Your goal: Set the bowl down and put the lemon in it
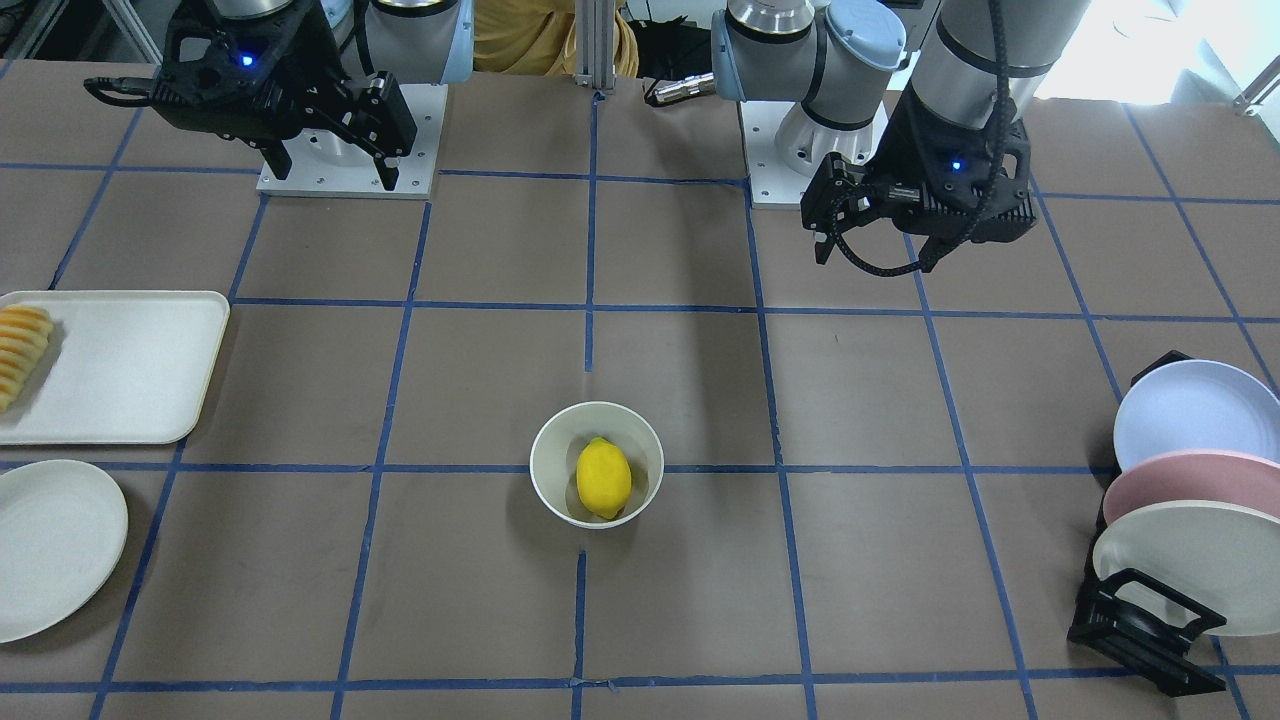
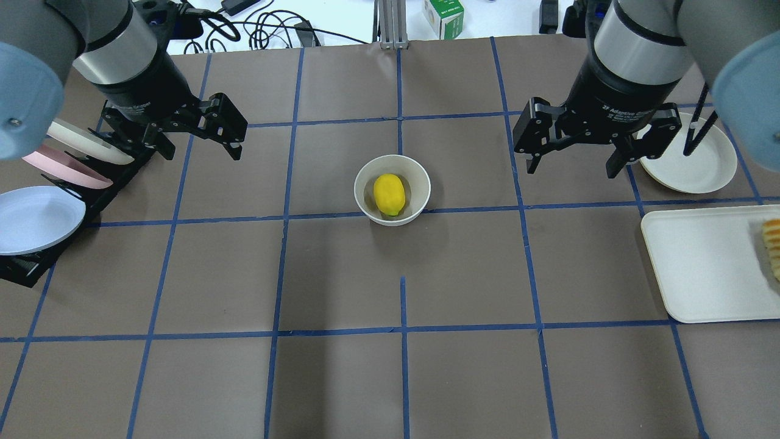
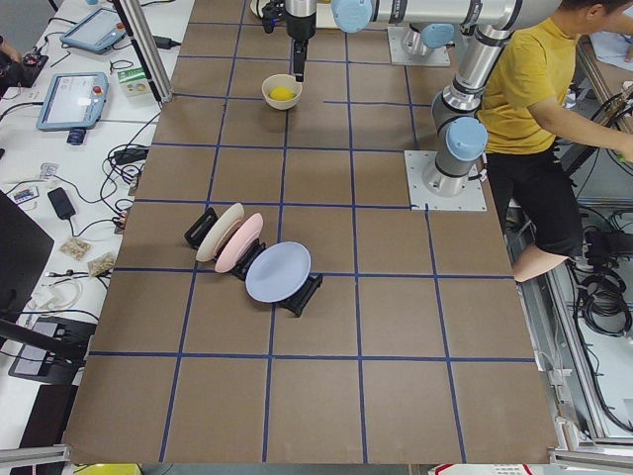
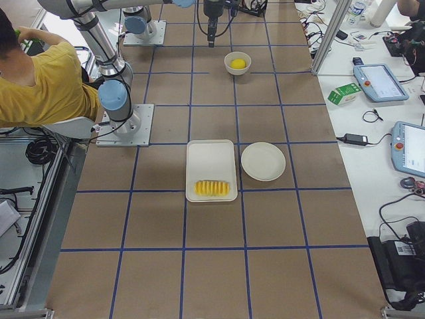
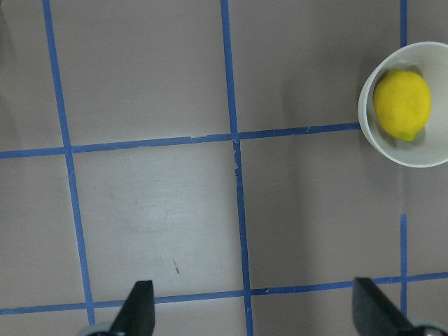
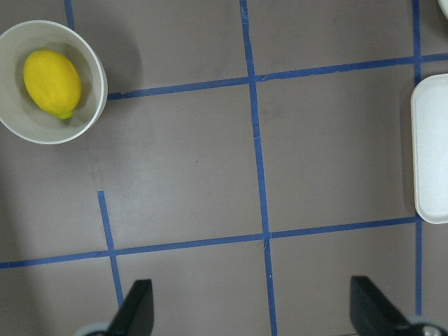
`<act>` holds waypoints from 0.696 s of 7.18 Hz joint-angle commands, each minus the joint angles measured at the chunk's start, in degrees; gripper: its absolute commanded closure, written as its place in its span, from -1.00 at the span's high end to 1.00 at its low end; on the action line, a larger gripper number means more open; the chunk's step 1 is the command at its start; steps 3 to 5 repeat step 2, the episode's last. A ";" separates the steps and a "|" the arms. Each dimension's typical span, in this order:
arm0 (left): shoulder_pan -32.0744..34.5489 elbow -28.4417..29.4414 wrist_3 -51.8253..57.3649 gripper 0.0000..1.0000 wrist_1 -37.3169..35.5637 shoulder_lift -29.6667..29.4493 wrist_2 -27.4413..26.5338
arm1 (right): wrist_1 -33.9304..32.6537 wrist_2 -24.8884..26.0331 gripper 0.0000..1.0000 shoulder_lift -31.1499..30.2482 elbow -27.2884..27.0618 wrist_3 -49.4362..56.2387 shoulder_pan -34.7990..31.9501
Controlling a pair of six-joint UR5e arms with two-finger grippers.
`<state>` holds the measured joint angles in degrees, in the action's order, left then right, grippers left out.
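Note:
The off-white bowl (image 1: 546, 462) stands upright near the table's middle, with the yellow lemon (image 1: 603, 478) lying inside it. Both show in the overhead view, bowl (image 2: 363, 183) and lemon (image 2: 389, 194). My left gripper (image 2: 200, 149) is open and empty, raised above the table to the bowl's left. My right gripper (image 2: 571, 167) is open and empty, raised to the bowl's right. The left wrist view shows the bowl (image 5: 378, 143) and lemon (image 5: 401, 105) at upper right. The right wrist view shows the bowl (image 6: 92, 105) and lemon (image 6: 52, 82) at upper left.
A white tray (image 2: 701, 268) with a ridged piece of bread and a white plate (image 2: 688, 161) lie on the right side. A black rack with three plates (image 2: 49, 183) stands at the left, close under my left arm. A person (image 3: 534, 89) stands behind the robot.

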<state>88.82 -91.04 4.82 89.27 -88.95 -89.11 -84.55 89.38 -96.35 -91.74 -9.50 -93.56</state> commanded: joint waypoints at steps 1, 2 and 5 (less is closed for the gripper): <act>0.03 -0.01 -0.07 1.00 -0.06 -0.26 0.16 | -0.09 -0.17 1.00 0.02 -0.19 0.27 1.88; 0.03 0.07 -0.07 1.00 -0.06 -0.44 0.34 | 0.09 -0.52 1.00 -0.59 0.33 -0.08 3.37; 0.03 0.07 -0.07 1.00 -0.06 -0.44 0.34 | 0.09 -0.52 1.00 -0.59 0.33 -0.08 3.37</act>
